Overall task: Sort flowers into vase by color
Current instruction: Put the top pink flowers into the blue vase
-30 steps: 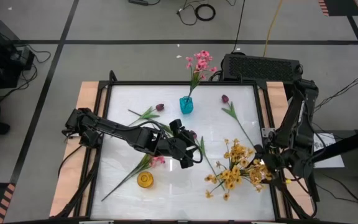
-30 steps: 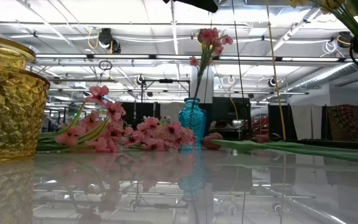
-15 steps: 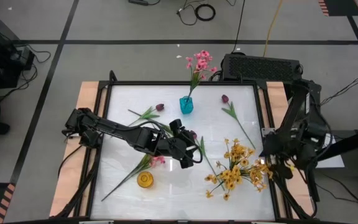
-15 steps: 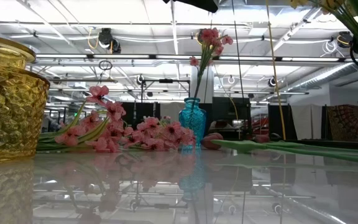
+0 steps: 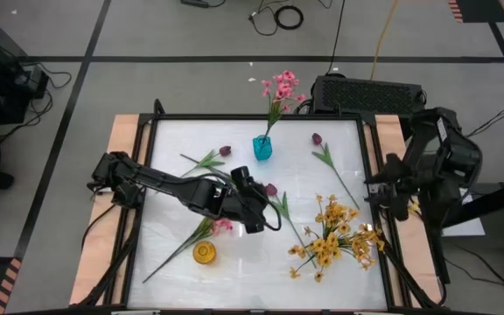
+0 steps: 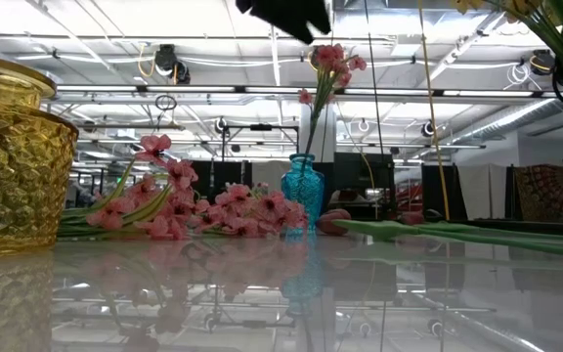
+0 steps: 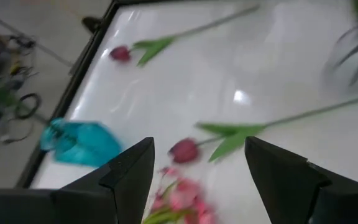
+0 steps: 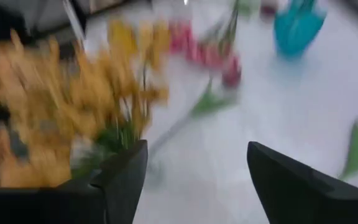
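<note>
tabletop (image 5: pixel 173 271): flowers part sorted | yellow sprays (image 5: pixel 335 236) at 4 o'clock | left pincer (image 5: pixel 265 220) apart, empty, over pink spray near centre: likely next pick, needs descent | right pincer (image 8: pixel 194 168) apart, empty, at 3 o'clock

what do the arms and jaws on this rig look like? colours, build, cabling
Both arms are dark, near black, built of chunky jointed segments. The left arm has cabling hanging at its base by the table's wooden edge strip. The right arm is bulkier at its upper joints. Each wrist view shows two flat, matte black jaws with angular, slanted tips: left gripper, right gripper. A white label is visible on the right arm.
</note>
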### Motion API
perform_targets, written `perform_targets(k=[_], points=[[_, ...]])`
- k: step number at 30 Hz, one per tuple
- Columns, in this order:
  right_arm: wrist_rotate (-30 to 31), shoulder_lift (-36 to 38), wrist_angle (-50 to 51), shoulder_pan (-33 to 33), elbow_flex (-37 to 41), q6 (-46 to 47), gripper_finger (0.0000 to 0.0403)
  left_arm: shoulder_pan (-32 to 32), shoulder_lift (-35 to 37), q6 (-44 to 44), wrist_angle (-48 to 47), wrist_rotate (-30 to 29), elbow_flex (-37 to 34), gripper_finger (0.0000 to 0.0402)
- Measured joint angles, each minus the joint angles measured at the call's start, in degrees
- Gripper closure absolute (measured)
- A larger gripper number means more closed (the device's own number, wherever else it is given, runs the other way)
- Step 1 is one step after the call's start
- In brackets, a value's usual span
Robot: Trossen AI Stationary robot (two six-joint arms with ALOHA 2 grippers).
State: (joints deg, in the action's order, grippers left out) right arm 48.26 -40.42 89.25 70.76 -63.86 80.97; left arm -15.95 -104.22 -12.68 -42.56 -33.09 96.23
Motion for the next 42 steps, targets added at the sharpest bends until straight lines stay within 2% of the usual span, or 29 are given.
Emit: perform_targets(k=[4, 11, 17, 21, 25, 32, 34, 39, 42], points=[[7.7, -0.1, 0.7, -2.2, -2.5, -3.2, 0.0150, 1.5, 0.0, 0.2, -5.9, -0.4, 0.0, 0.0143], [13.0, -0.2, 0.7, -7.4, -7.8, -12.0, 0.0168, 7.4, 0.0, 4.4, -12.7, 2.7, 0.0, 0.0144], [21.1, -0.3, -2.0, -11.0, -9.4, -21.3, 0.0178, 14.8, 0.0, 12.5, -14.5, 13.1, 0.0, 0.0144], [26.4, -0.8, -3.9, -13.3, -9.4, -28.9, 0.0183, 19.7, 0.0, 14.9, -15.5, 18.7, -0.1, 0.0144], [26.5, -1.8, -4.1, -15.4, -9.3, -33.4, 0.0186, 23.3, 0.0, 17.8, -13.8, 22.8, -4.1, 0.0144], [26.6, -3.9, -8.1, -17.8, -8.6, -33.8, 0.0186, 26.2, 0.0, 19.3, -7.5, 23.2, -15.1, 0.0144], [26.6, -4.6, -13.9, -18.7, -7.3, -35.2, 0.0186, 26.2, 0.0, 19.1, -5.3, 23.2, -16.9, 0.0144], [26.0, -8.1, -30.8, -23.4, -4.2, -50.6, 0.0186, 26.1, 0.0, 19.6, -3.0, 23.2, -18.4, 0.0144], [21.7, -10.1, -40.2, -28.7, -4.0, -60.7, 0.0186, 26.2, 0.0, 20.2, -3.4, 23.7, -18.7, 0.0144]])
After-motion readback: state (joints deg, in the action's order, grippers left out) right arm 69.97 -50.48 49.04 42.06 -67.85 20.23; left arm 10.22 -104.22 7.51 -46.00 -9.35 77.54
